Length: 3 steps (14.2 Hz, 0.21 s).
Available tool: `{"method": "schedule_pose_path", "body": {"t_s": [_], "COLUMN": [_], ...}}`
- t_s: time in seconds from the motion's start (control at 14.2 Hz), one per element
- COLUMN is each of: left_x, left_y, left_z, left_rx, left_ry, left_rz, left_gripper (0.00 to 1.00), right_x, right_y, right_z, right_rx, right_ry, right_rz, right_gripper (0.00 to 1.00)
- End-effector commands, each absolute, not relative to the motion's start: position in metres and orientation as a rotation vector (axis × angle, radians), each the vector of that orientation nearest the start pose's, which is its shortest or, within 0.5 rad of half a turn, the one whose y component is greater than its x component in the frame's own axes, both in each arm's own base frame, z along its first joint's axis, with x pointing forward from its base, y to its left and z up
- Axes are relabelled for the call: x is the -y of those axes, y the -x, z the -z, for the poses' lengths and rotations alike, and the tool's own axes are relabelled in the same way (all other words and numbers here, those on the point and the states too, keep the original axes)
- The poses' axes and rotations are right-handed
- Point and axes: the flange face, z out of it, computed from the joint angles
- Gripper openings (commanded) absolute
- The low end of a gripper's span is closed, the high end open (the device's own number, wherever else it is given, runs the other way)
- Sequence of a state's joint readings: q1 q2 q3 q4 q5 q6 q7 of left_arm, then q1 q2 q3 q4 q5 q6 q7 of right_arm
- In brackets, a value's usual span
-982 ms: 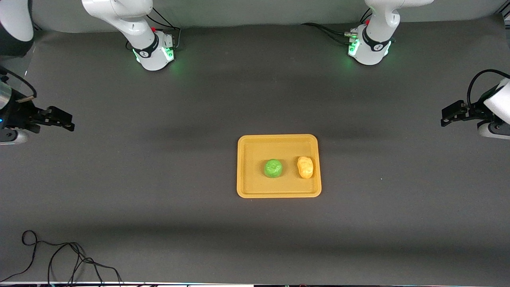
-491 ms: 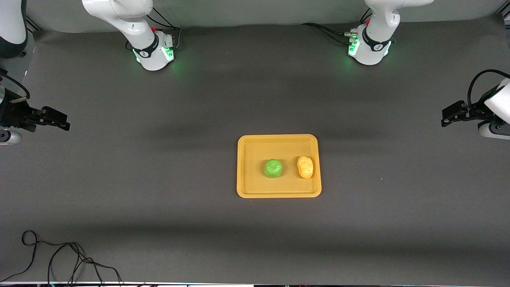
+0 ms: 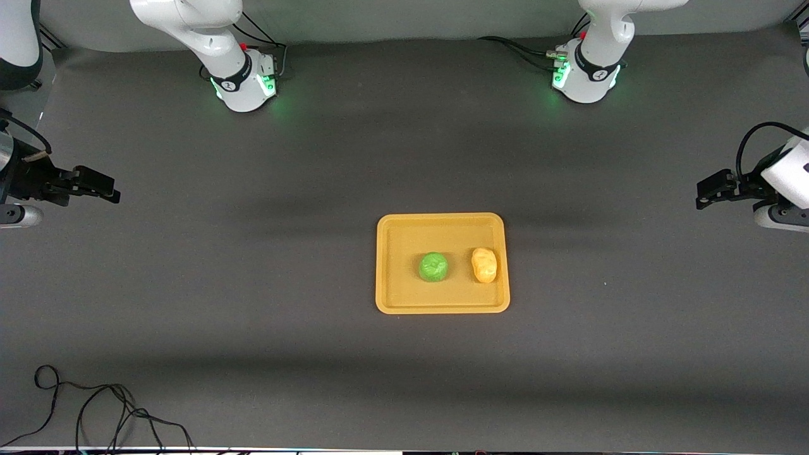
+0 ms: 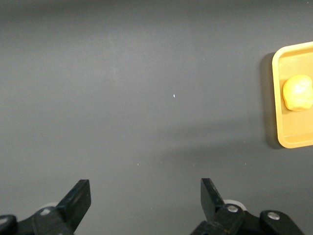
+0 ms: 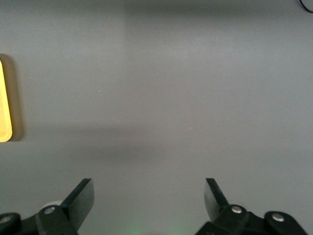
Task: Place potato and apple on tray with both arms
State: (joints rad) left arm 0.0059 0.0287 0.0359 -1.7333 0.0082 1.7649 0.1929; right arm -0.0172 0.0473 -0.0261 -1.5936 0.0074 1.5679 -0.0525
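The orange-yellow tray lies at the table's middle. The green apple sits in it, and the yellow-orange potato lies beside it toward the left arm's end. My left gripper is open and empty, up in the air over the bare mat at the left arm's end. Its wrist view shows the tray's end with the potato. My right gripper is open and empty over the mat at the right arm's end. Its wrist view shows a sliver of the tray.
A black cable lies looped on the mat near the front edge at the right arm's end. The two green-lit arm bases stand along the table's back edge. Dark grey mat surrounds the tray.
The right gripper drew outward, then came slightly back toward the tray. The left gripper shifted a little toward the tray and lower. Apple, potato and tray have not moved.
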Motion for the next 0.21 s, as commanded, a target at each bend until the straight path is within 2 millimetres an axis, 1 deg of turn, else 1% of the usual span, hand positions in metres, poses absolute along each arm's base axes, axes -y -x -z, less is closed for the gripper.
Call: {"method": "schedule_pose_path", "body": {"t_s": [0.0,0.14], "left_x": [-0.0212,-0.0212], "left_y": [-0.5753,-0.5758], "left_z": [-0.5515,-0.5520], "left_rx": [-0.253,-0.253], "left_ry": [3.114,3.114], "left_rz": [0.026,0.026], "left_gripper": [1.00,1.00], "right_x": [0.0219,0.0227], "right_y": [-0.5602,-0.5599], "right_z": [-0.5941,-0.5933], "right_rx": [0.009,0.025], "right_ry": [3.111,3.111], "right_rz": [-0.105,-0.110], "right_gripper": [1.00,1.00]}}
